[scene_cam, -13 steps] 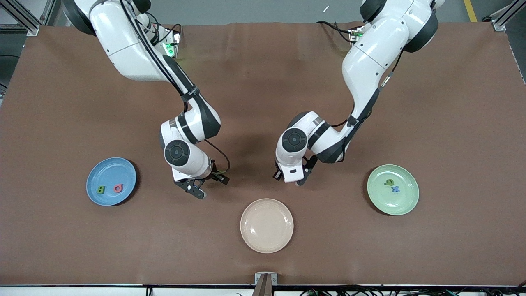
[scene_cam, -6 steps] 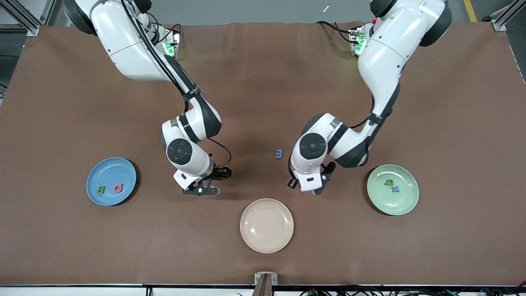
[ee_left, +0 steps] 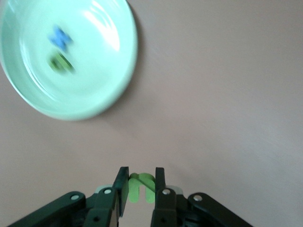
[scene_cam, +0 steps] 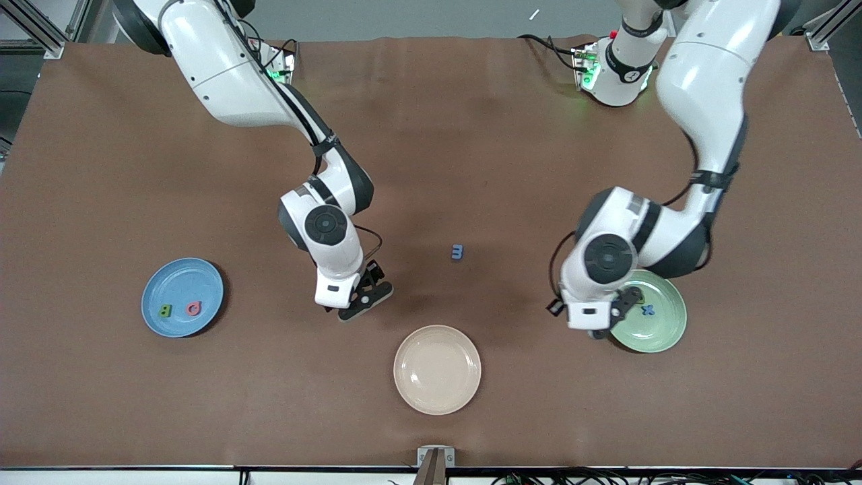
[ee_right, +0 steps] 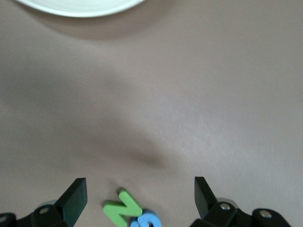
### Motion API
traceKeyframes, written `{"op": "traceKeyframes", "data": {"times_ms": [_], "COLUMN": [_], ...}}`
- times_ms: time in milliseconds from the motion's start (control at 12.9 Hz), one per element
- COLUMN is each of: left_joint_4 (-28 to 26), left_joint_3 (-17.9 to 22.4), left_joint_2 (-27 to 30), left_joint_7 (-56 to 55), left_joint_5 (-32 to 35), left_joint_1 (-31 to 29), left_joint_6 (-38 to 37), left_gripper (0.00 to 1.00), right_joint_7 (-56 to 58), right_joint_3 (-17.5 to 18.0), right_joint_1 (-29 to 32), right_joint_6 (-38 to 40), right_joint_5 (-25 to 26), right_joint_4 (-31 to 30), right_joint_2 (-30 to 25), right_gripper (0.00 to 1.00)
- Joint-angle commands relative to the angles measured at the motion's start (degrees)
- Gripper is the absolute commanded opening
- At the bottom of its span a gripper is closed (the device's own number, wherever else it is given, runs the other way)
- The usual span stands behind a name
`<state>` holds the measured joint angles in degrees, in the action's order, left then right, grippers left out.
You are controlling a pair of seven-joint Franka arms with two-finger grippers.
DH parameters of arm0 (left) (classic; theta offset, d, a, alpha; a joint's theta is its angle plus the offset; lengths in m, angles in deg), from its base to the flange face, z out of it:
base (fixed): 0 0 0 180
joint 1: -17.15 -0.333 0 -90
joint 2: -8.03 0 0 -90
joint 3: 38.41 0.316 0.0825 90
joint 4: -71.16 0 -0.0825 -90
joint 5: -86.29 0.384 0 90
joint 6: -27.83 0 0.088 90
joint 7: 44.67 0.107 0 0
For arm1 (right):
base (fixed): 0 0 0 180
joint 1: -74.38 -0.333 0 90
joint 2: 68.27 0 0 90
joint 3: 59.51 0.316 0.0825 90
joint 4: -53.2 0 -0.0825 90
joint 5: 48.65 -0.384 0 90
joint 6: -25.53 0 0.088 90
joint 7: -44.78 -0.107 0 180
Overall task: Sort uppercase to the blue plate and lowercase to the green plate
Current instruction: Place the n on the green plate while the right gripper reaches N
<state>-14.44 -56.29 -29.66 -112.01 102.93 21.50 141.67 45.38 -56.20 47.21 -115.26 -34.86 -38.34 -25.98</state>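
Note:
My left gripper (scene_cam: 601,329) is shut on a green lowercase n (ee_left: 137,191) and hangs over the table beside the green plate's rim (scene_cam: 663,335). That plate (ee_left: 94,90) holds a blue x (scene_cam: 648,310) and a green q-like letter (ee_left: 60,63). My right gripper (ee_right: 139,189) is open and low over the table, with a green N (ee_right: 123,207) and a blue G (ee_right: 147,221) lying between its jaws. In the front view my right gripper (scene_cam: 363,302) hides both letters. A blue m (scene_cam: 457,252) lies on the table between the arms. The blue plate (scene_cam: 176,277) holds a green B (scene_cam: 164,310) and a pink-red Q (scene_cam: 194,308).
A cream plate (scene_cam: 437,370) lies nearer to the front camera than both grippers, between them; its rim (ee_right: 80,7) shows in the right wrist view. The brown table (scene_cam: 431,135) stretches wide around the plates.
My left arm has swung from the table's middle to the green plate's rim, carrying the green n and uncovering the blue m. My right gripper has turned and shifted a little.

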Motion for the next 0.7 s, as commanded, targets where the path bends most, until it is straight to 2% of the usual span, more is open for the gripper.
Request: {"op": "traceKeyframes", "data": {"times_ms": [0, 232, 309, 387, 464, 542, 619], "left_joint_4": [-5.8, -9.13, -10.01, -10.37, -10.9, -11.25, -11.25], "left_joint_3": [-1.02, -0.93, -0.93, -0.93, -0.93, -0.93, -0.93], "left_joint_2": [3.33, 2.54, 1.67, 0.7, 0.26, 0.25, 0.34], "left_joint_7": [9.14, 14.68, 15.57, 16.01, 16.01, 15.84, 15.4], "left_joint_5": [0.58, 4.26, 5.75, 6.81, 6.82, 6.82, 6.74], "left_joint_1": [-5.92, -11.28, -12.6, -13.83, -14.11, -14.28, -14.2], "left_joint_6": [0.77, 6.64, 8.4, 9.73, 10.7, 11.14, 11.15], "left_gripper": [0.03, 0.04, 0.04, 0.12, 0.31, 0.68, 0.94], "right_joint_7": [4.76, 4.68, 4.76, 4.94, 5.64, 7.03, 8.18], "right_joint_3": [-0.24, 1.08, 3.35, 7.37, 11.33, 15.02, 17.06], "right_joint_1": [0.89, 1.77, 3.95, 8.15, 12.45, 16.5, 19.15], "right_joint_6": [-10.59, -13.36, -13.36, -13.36, -13.36, -13.45, -13.45], "right_joint_5": [1.94, 1.42, 1.33, 1.33, 1.42, 1.42, 1.42], "right_joint_4": [-7.13, -9.09, -9.09, -9.18, -9.44, -10.31, -11.19], "right_joint_2": [-0.72, -0.72, -0.72, -0.37, 0.33, 0.86, 1.21], "right_gripper": [1.0, 1.0, 1.0, 1.0, 1.0, 1.0, 0.99]}}
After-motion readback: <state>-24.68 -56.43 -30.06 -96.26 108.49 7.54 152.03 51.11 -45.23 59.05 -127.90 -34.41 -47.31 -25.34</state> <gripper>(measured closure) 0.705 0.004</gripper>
